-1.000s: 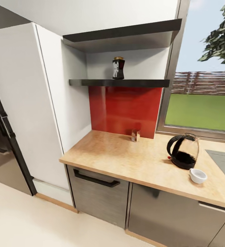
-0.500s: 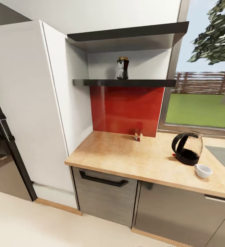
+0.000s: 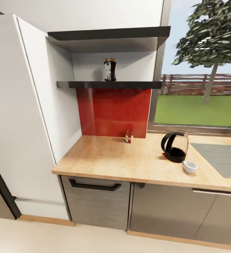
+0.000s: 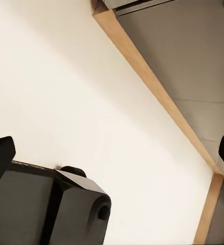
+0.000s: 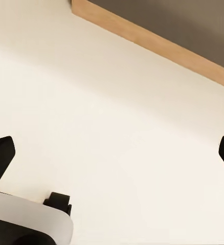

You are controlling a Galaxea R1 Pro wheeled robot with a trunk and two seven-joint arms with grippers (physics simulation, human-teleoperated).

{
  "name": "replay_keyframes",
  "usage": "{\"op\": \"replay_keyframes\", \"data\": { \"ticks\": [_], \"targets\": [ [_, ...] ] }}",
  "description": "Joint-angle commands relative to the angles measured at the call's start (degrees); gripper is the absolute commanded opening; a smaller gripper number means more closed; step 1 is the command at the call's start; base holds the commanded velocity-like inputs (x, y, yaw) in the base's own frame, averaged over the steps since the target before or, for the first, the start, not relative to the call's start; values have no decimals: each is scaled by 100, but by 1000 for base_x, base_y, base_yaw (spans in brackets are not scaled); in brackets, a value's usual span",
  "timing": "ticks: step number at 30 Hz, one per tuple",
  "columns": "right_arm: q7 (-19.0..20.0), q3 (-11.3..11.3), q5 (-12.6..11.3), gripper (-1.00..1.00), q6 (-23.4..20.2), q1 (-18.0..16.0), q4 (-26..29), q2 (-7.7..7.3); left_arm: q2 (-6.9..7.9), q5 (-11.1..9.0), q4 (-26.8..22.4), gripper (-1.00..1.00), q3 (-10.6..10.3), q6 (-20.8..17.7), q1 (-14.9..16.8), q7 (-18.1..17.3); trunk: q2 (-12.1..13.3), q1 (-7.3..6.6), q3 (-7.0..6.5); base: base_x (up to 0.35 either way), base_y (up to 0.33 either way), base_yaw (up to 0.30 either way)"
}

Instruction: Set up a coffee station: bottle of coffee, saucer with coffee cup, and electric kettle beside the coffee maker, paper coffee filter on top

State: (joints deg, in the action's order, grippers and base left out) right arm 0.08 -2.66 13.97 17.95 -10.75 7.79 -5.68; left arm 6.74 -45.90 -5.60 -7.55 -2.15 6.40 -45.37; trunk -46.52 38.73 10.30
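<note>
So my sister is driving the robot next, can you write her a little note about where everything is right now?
Left gripper: open, empty, over the pale floor. Right gripper: the same.
Small dark yellow-lidded bottle of coffee: on the black shelf, not moved.
Dark glassy electric kettle and small white cup: on the beige wood-look countertop, beside the sink.
Left: every placement.

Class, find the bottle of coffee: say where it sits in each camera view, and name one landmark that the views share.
Head view: the bottle of coffee stands on the lower dark shelf, above the red backsplash.
Left wrist view: pale floor and wood plinth strip.
Right wrist view: pale floor, wood plinth strip.
Shared landmark: the wood plinth strip, low in the head view.
</note>
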Motion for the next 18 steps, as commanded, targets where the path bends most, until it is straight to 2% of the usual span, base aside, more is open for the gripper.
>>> {"op": "replay_keyframes", "data": {
  "ticks": [1,10,18],
  "targets": [
    [1,-24,0,100,16,-6,-6,-2,3,-60,-2,100,-45,-24,2,-16,-6,1,8,0,3,-285],
    [-1,-24,0,100,20,-6,-6,-2,3,-60,-2,100,-45,-22,2,-16,-6,1,9,0,1,-281],
    [-8,-25,6,100,24,-6,0,-5,3,-60,-2,100,-46,-22,2,-16,-6,1,10,0,0,-80]
  ]
}}
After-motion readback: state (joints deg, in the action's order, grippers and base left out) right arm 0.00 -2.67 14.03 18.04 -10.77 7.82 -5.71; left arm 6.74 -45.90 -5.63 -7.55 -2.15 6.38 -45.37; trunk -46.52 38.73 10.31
